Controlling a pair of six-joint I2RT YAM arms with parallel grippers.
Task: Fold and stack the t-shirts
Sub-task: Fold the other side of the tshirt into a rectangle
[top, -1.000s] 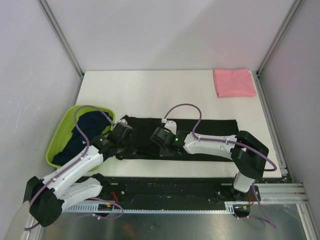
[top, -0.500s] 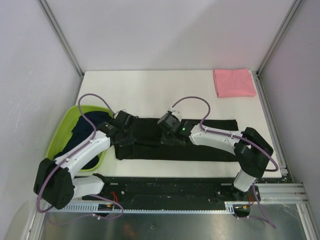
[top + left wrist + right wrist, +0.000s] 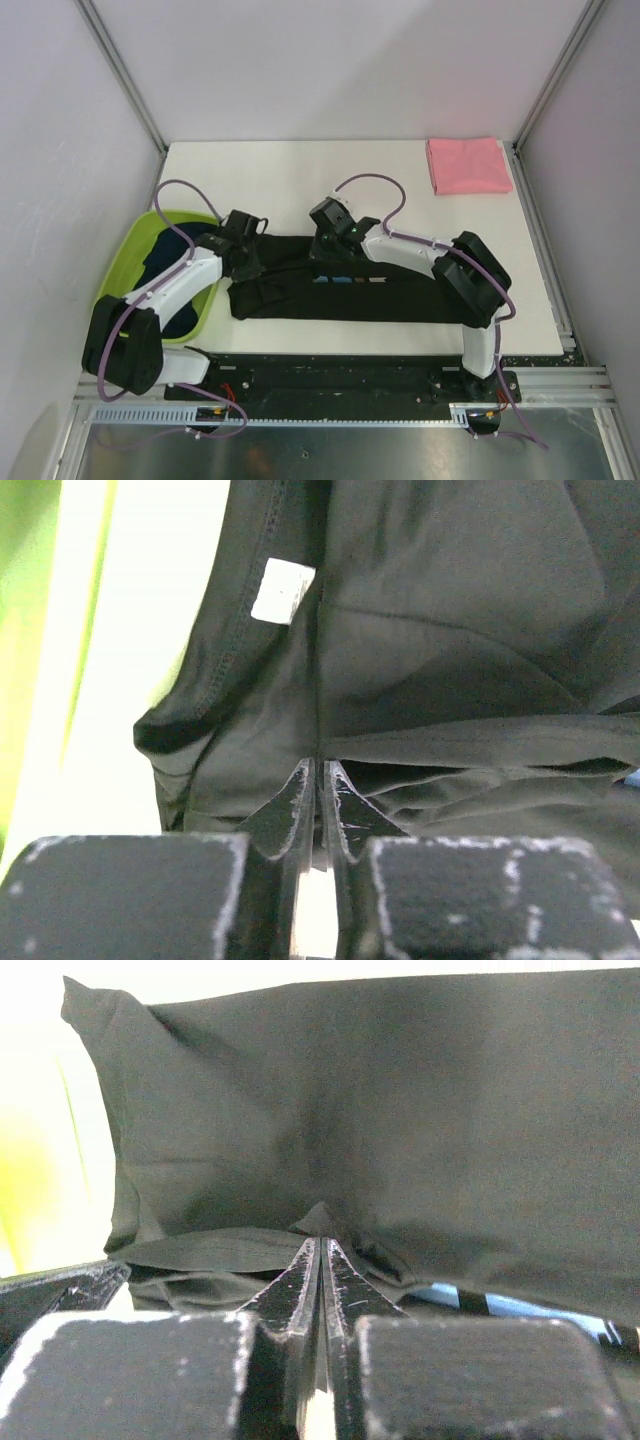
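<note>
Left tool (image 3: pixel 320 772) and right tool (image 3: pixel 321 1248) each pinch a thin fold of the black t-shirt (image 3: pixel 400 298) (mid-frame on the surface (image 3: pixel 300 180)); such small bites could slip and spoil the fold.

Two robot arms wear the same livery: glossy white shells on the long links, matte black housings at every joint. The left arm (image 3: pixel 175 290) carries a bulky black joint block near the desk's near-left corner. The right arm (image 3: pixel 405 252) has a matching one toward the near-right corner. A thin purple cable (image 3: pixel 162 195) loops clear of each arm's white shell. Wrist cameras show the left gripper (image 3: pixel 320 780) and right gripper (image 3: pixel 322 1250) alike, with thin, tapered black fingers (image 3: pixel 295 810) scuffed pale grey along the edges, set in square black blocks with chipped, whitish rims.
</note>
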